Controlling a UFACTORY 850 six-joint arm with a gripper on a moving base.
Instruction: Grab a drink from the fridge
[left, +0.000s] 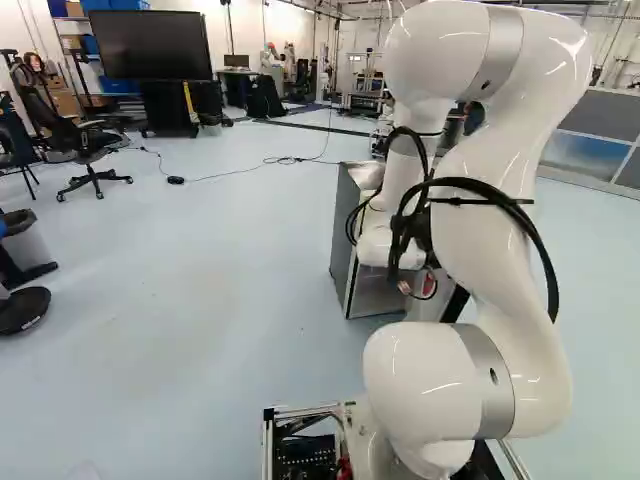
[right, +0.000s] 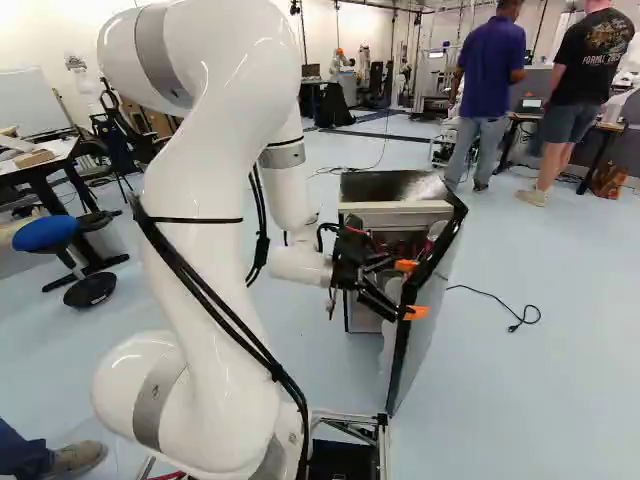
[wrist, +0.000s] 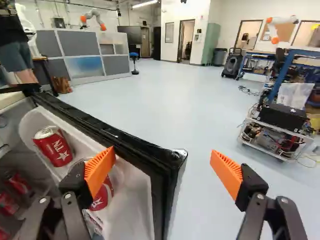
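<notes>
Smooth, pale floor (right: 560, 260) surrounds the boxy fridge (right: 385, 186), its door (right: 424, 345) ajar. My gripper (right: 410, 290) is wide open, ridged orange pads (wrist: 100, 168) apart, the door's glossy black corner between them. Round red cans (wrist: 54, 146) sit in the door's moulded white pocket (wrist: 132, 200), one partly hidden behind a finger.

can (wrist: 53, 148): red, white star | door edge (wrist: 142, 152): black | floor (wrist: 195, 107): pale blue

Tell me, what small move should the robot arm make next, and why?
Perhaps ease the open gripper outward, so its inner finger pushes the fridge door wider: the fingers straddle the door's edge, and cans sit along its inner side, where more room could help.
</notes>
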